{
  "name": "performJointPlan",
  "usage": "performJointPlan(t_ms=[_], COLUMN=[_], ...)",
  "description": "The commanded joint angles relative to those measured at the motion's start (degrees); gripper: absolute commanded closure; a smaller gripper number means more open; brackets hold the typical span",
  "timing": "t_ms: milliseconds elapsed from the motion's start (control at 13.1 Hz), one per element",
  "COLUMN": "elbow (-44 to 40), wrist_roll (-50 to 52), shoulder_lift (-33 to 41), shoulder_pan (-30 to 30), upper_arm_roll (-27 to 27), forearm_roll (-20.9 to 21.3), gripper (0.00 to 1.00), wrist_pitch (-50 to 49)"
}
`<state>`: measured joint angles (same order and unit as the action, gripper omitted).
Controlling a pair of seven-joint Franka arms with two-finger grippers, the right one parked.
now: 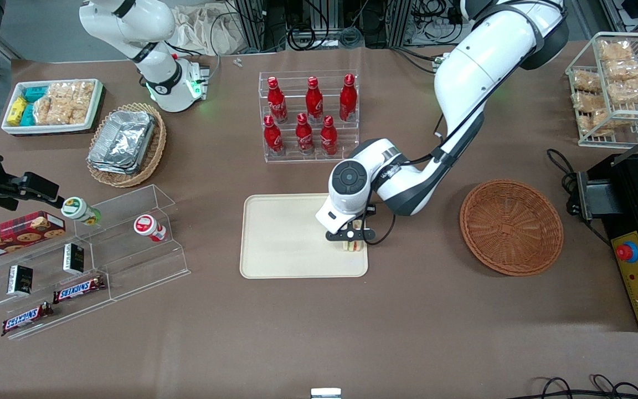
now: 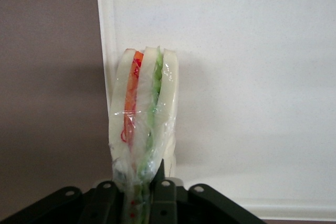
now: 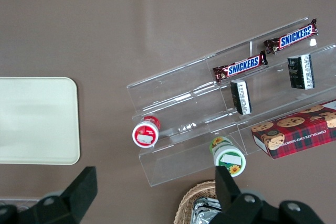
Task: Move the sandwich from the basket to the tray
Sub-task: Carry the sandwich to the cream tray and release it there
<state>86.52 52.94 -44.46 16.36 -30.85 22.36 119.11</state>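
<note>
Sandwich [image 2: 142,114], wrapped in clear film, stands on edge between the fingers of our left gripper [image 1: 351,237], which is opening to release it over the tray [image 1: 286,238], at the tray's corner nearest the wicker basket [image 1: 511,226]. We see that basket lying well apart from the tray, toward the working arm's end of the table [image 1: 407,332].

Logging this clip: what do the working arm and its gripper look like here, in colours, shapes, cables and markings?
The working arm has glossy white rounded shells with dark grey joint bands and a round dark grey cap at the wrist. A black cable runs along its forearm. Its gripper, over the tray's edge nearest the basket, has a white body and slim black fingers with small screw holes.
</note>
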Motion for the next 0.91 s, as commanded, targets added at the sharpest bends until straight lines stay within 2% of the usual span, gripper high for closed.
performJointPlan(t_ms=[0, 152, 229, 381, 610, 838], elbow=[-1.6, -1.4, -1.0, -0.4, 0.0, 0.0], wrist_roll=[2.5, 3.5, 2.0, -7.0, -22.0, -37.2], shoulder_lift=[0.9, 4.6, 7.7, 14.0, 23.2, 30.7], shoulder_pan=[0.4, 0.0, -2.0, -6.0, -15.4, -25.3], upper_arm_roll=[0.6, 0.7, 0.4, -0.7, -0.7, -0.6], forearm_roll=[0.9, 0.7, 0.4, -2.5, -7.8, -9.1], gripper=[0.01, 0.01, 0.01, 0.01, 0.01, 0.0], wrist_pitch=[-0.5, -3.6, -8.2, -16.6, -25.4, -30.9])
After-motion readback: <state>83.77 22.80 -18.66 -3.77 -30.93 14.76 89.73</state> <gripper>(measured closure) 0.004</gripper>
